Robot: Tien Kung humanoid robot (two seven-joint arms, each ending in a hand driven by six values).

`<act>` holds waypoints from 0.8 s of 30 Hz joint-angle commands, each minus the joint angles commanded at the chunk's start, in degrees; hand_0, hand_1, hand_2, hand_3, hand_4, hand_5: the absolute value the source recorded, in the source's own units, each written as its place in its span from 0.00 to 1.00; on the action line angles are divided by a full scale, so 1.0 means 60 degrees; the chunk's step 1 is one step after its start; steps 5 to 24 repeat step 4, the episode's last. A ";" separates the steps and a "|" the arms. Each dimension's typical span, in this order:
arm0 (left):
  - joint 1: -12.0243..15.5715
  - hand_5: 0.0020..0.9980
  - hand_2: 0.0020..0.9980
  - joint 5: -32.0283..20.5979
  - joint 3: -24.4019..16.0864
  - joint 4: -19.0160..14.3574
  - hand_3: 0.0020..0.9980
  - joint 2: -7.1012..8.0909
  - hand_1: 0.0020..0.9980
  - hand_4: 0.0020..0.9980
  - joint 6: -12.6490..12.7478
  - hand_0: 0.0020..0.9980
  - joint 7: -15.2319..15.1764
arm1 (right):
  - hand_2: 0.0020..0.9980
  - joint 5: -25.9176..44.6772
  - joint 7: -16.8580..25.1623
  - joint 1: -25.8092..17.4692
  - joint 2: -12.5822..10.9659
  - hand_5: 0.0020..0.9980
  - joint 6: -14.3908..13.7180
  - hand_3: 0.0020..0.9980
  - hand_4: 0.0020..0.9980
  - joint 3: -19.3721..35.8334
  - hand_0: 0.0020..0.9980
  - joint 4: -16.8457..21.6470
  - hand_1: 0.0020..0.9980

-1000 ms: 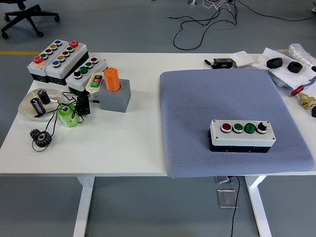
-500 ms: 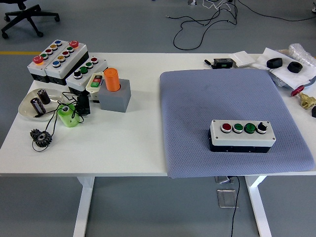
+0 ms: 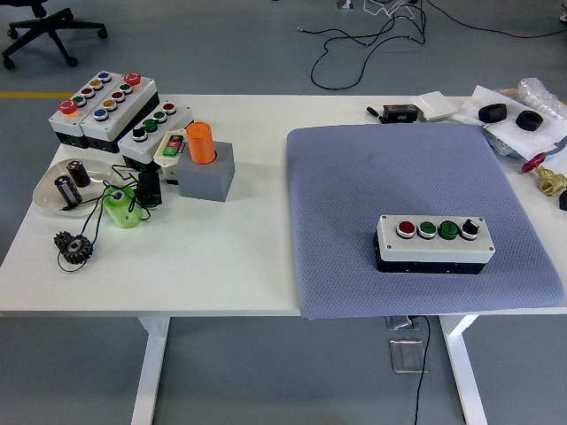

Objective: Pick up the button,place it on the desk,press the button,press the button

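No change against the two earlier pictures: same layout, nothing shifted, so no sign of which stage this is. No robot hands in view, so finger state impossible to tell.

Nearest, toward 4 o'clock, button box [image 3: 433, 243] flat on the grey mat [image 3: 372, 177], upright, white top over black base, carrying a red cap, two green caps and a black knob in a row. Fits either a box set down and pressed, or one awaiting pickup.

Farther, at 10 o'clock, other button boxes [image 3: 106, 108] beside an orange cylinder [image 3: 200, 142].
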 joint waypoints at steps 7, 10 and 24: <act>0.0020 0.98 0.51 0.0186 -0.0102 -0.0008 0.47 -0.0003 0.52 0.27 -0.0024 0.60 0.0043 | 0.77 -0.0004 0.0000 -0.0047 -0.0002 0.74 -0.0011 0.77 0.69 0.0036 0.74 -0.0010 0.74; 0.0020 0.98 0.51 0.0186 -0.0102 -0.0008 0.47 -0.0003 0.52 0.27 -0.0024 0.60 0.0043 | 0.77 -0.0004 0.0000 -0.0047 -0.0002 0.74 -0.0011 0.77 0.69 0.0036 0.74 -0.0010 0.74; 0.0020 0.98 0.51 0.0186 -0.0102 -0.0008 0.47 -0.0003 0.52 0.27 -0.0024 0.60 0.0043 | 0.77 -0.0004 0.0000 -0.0047 -0.0002 0.74 -0.0011 0.77 0.69 0.0036 0.74 -0.0010 0.74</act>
